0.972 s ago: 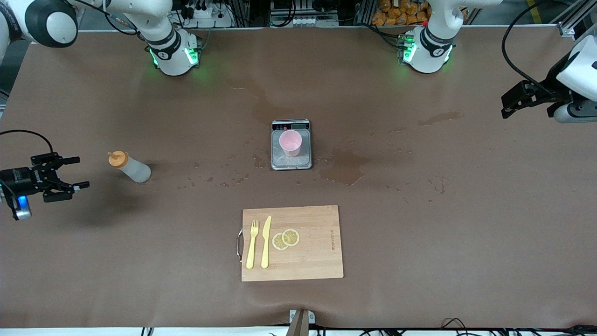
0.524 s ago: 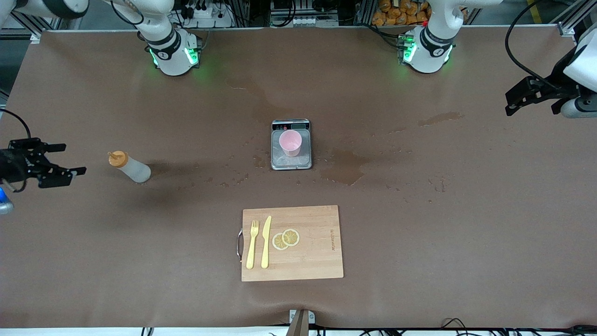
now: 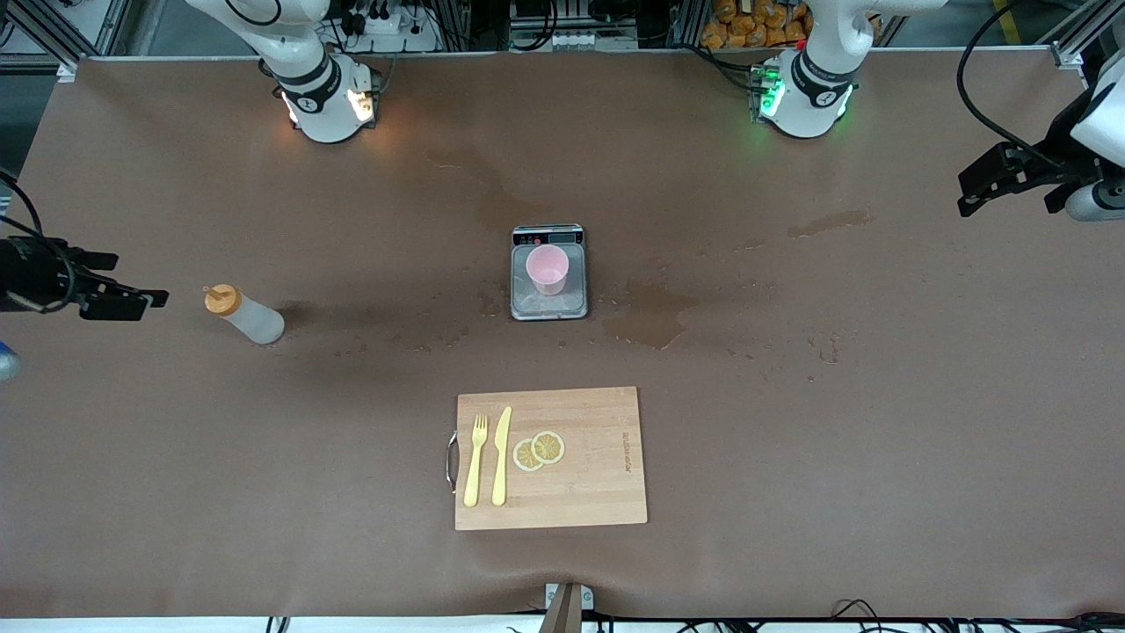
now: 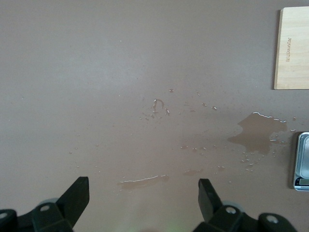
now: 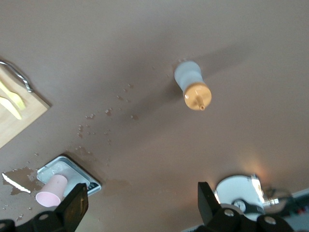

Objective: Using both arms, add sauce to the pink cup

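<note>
The right arm has risen since the earlier frames. You see a brown table [image 3: 791, 422] marked with wet stains [image 3: 650, 321]. A wooden cutting board [image 3: 598, 475] lies nearest the front camera, carrying a fork [image 3: 475, 459], a knife [image 3: 501, 455] and lemon slices [image 3: 539, 450]. A scale [image 3: 548, 303] sits mid-table with the pink cup [image 3: 547, 269] on it. The sauce bottle [image 3: 244, 314] stands toward the right arm's end. The right gripper [image 3: 132, 283] hangs near it, released and empty. The left gripper [image 4: 143, 193] hangs spread apart at its own end.
</note>
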`<state>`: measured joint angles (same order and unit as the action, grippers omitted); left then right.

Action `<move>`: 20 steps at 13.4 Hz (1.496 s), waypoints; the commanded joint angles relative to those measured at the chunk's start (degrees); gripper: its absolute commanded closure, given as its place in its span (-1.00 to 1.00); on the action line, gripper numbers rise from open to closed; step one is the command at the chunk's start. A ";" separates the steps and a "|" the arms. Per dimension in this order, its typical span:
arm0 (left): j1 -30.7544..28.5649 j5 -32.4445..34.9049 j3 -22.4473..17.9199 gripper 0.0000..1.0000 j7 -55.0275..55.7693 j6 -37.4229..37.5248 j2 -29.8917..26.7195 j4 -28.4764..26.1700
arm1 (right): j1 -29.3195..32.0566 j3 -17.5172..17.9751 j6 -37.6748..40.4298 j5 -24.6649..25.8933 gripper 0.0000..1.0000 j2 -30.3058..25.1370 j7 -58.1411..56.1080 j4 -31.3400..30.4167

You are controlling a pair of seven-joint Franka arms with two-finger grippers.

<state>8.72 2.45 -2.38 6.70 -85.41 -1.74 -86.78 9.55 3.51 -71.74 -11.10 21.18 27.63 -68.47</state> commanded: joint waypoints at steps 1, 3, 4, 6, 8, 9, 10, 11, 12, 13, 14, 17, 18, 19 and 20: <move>-0.28 -0.25 -0.08 -1.00 -1.17 0.86 -0.81 0.11 | -1.63 0.19 -15.91 0.81 -1.00 -20.16 -3.63 -26.99; -0.37 0.01 -0.08 -1.00 -1.17 0.86 -0.63 0.29 | -3.31 0.19 -22.98 0.99 -1.00 -26.53 -6.00 -34.87; -0.29 0.10 -0.17 -1.00 -1.17 0.86 -0.63 0.29 | -3.57 0.19 -23.00 1.25 -1.00 -26.46 -6.27 -34.28; -0.28 0.10 -0.26 -1.00 -1.17 0.86 -0.63 0.20 | -5.41 0.27 -23.18 4.83 -1.00 -26.55 -7.06 -32.79; -0.28 0.10 -0.61 -1.00 -1.26 0.86 -0.63 0.20 | -5.60 0.01 -23.00 5.73 -1.00 -25.85 -7.50 -29.28; -0.28 0.10 -0.61 -1.00 -1.26 0.86 -0.63 0.29 | -5.68 0.01 -23.09 6.08 -1.00 -25.32 -9.68 -27.44; -0.28 0.10 -0.61 -1.00 -1.26 0.86 -0.63 0.29 | -5.77 0.01 -23.00 7.13 -1.00 -24.53 -13.09 -24.90; -0.28 0.10 -0.61 -1.00 -1.26 0.86 -0.63 0.29 | -6.03 0.10 -22.92 9.14 -1.00 -22.87 -15.48 -22.00; -0.28 0.10 -0.61 -1.00 -1.26 0.86 -0.63 0.20 | -6.12 0.18 -22.39 10.29 -1.00 -21.55 -15.76 -19.62; -0.28 0.10 -0.61 -1.00 -1.26 0.86 -0.63 0.29 | -6.38 0.19 -21.17 10.65 -1.00 -20.14 -15.68 -17.33; -0.28 0.10 -0.61 -1.00 -1.26 0.86 -0.63 0.29 | -6.39 0.10 -20.11 10.66 -1.00 -18.74 -15.76 -15.05; -0.28 0.10 -0.61 -1.00 -1.08 0.95 -0.81 0.29 | -6.30 0.10 -16.60 11.09 -1.00 -15.48 -15.77 -9.86; -0.28 0.10 -0.61 -1.00 -1.17 0.95 -0.81 0.20 | -6.30 0.10 -16.07 11.10 -1.00 -14.78 -15.68 -8.97; -0.28 0.10 -0.61 -1.00 -1.25 1.04 -0.90 0.20 | -6.47 0.01 -15.97 11.18 -1.00 -14.77 -15.59 -8.96; -0.28 0.10 -0.61 -1.00 -1.26 1.21 -0.90 0.12 | -6.65 0.18 -15.89 12.14 -1.00 -14.68 -15.68 -8.79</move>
<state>8.69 2.45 -3.01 6.67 -85.38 -1.75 -86.73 4.22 4.12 -89.43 -1.04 4.84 12.31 -80.53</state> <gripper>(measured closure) 0.000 0.000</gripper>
